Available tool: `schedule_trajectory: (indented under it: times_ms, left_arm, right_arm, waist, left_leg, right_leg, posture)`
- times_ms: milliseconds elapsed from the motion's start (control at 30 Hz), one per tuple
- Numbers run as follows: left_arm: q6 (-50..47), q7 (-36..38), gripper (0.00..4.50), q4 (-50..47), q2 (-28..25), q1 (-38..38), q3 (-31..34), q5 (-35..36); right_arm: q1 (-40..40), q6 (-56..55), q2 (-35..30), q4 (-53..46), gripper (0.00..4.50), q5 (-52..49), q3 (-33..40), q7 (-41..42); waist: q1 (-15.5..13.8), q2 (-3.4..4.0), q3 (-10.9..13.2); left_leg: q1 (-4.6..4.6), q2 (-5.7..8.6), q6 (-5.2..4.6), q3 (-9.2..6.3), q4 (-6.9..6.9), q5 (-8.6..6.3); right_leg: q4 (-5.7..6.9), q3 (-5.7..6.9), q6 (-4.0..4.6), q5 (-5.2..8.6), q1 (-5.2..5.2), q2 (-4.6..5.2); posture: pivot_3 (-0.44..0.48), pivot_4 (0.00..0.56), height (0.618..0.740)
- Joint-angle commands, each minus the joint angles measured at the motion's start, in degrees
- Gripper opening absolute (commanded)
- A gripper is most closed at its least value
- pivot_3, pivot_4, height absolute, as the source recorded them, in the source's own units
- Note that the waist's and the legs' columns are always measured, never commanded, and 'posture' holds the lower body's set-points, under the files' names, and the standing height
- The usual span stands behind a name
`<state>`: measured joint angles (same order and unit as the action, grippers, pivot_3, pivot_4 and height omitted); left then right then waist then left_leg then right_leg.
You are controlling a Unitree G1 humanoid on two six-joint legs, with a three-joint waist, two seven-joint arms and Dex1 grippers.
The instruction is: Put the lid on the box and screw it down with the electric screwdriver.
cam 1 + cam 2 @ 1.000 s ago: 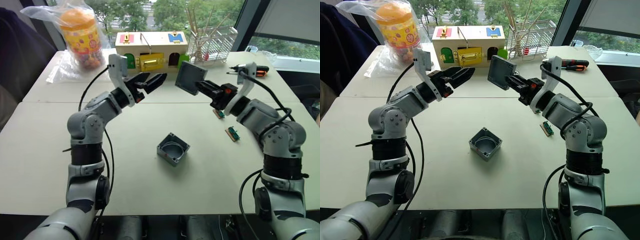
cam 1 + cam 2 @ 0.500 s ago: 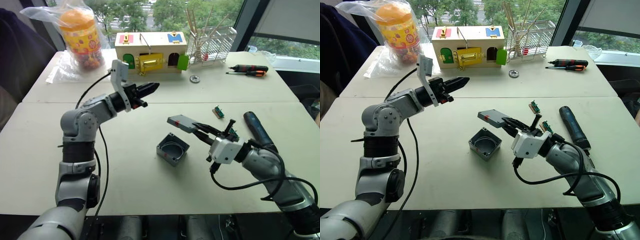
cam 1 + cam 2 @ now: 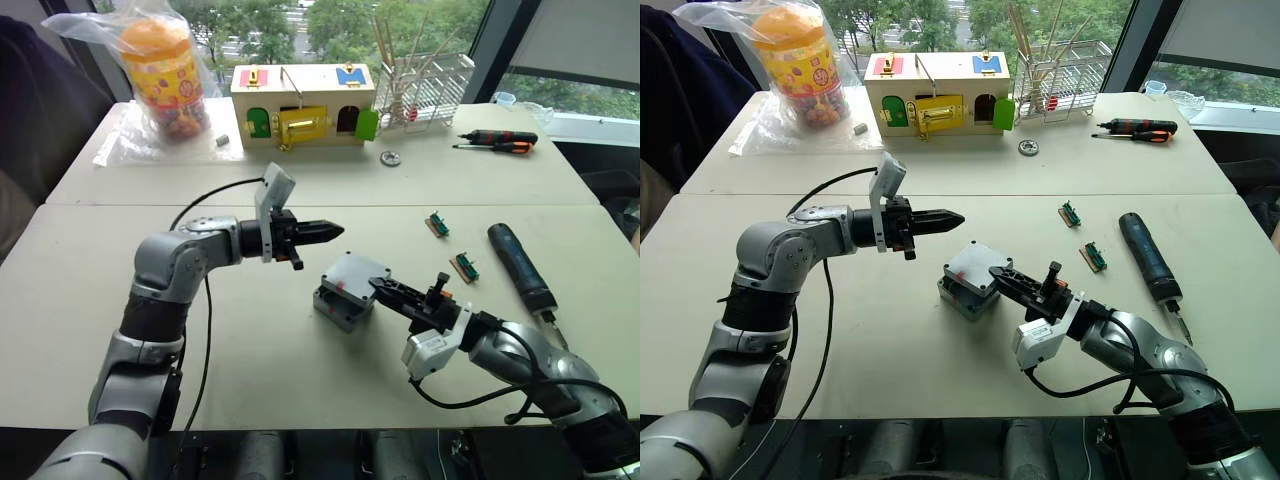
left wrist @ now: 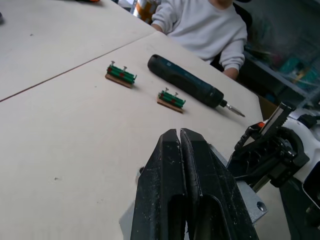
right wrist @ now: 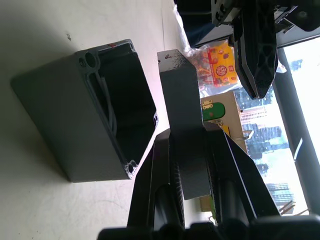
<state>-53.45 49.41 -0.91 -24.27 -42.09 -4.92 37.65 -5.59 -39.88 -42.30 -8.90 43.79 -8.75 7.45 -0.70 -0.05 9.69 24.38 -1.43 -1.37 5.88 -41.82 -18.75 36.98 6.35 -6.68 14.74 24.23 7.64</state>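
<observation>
From the left eye view, you are bringing the flat square grey plastic lid (image 3: 353, 274) down over the small grey plastic cube-shaped box (image 3: 337, 305), which is sitting mid-table; the right gripper (image 3: 386, 290) is pinching the lid's near edge. To do this well, you are needing to level the plate and line its corners up with the box walls before letting go, because it is sitting tilted and overhanging toward the gripper. The left gripper (image 3: 325, 232) is hovering just beyond the box with its fingers pressed together on nothing. The thick dark blue-black electric screwdriver (image 3: 520, 268) is lying well apart on the robot's right, with two small green circuit boards (image 3: 464, 266) between it and the box.

In the right eye view, the pale wooden box with coloured doors (image 3: 938, 92) and the slim orange-and-black hand screwdrivers (image 3: 1137, 128) are lying far back, not obstructing you.

The left wrist view is showing the shut black fingers (image 4: 186, 165) pointing over the lid corner; a person in a white sleeve (image 4: 210, 27) is sitting beyond the driver.

In the right wrist view, a clear gap is showing between lid and the open box mouth (image 5: 122, 105), so you are judging it unseated; the left gripper overhead is crowding your approach.
</observation>
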Motion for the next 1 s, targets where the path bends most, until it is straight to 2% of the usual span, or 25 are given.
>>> schedule_trajectory:
  times_ms: [33,433,1000]
  left_arm:
    - [2.0,2.7,0.04,-3.1,-1.3,1.2,-2.4,-1.3]
    - [3.6,5.6,0.04,-2.4,-2.8,2.6,-6.1,-4.9]
    - [6.0,7.8,0.04,-1.2,-3.1,3.3,-7.8,-8.4]
  right_arm:
    - [-1.0,-0.6,0.5,-0.1,0.11,1.2,-0.4,-1.3]
    - [0.1,-0.6,0.7,0.2,0.11,4.1,-1.8,-2.8]
    - [0.0,0.3,0.9,1.1,0.11,6.3,-3.9,-3.3]
  waist:
    - [0.0,0.01,0.0]
    - [0.0,0.01,0.0]
    - [0.0,0.01,0.0]
  left_leg:
    - [0.0,0.0,0.0,0.01,0.0,0.0]
    - [0.0,-0.01,0.0,0.0,-0.01,0.0]
    - [-0.01,-0.01,0.0,0.0,-0.02,0.0]
  right_leg:
    - [0.0,0.0,0.0,0.0,0.0,0.0]
    - [0.0,0.01,0.0,0.0,-0.02,0.0]
    - [0.02,0.0,0.0,0.01,-0.03,0.0]
  posture:
    - [0.0,0.15,0.708]
    - [0.0,0.15,0.708]
    - [0.0,0.15,0.708]
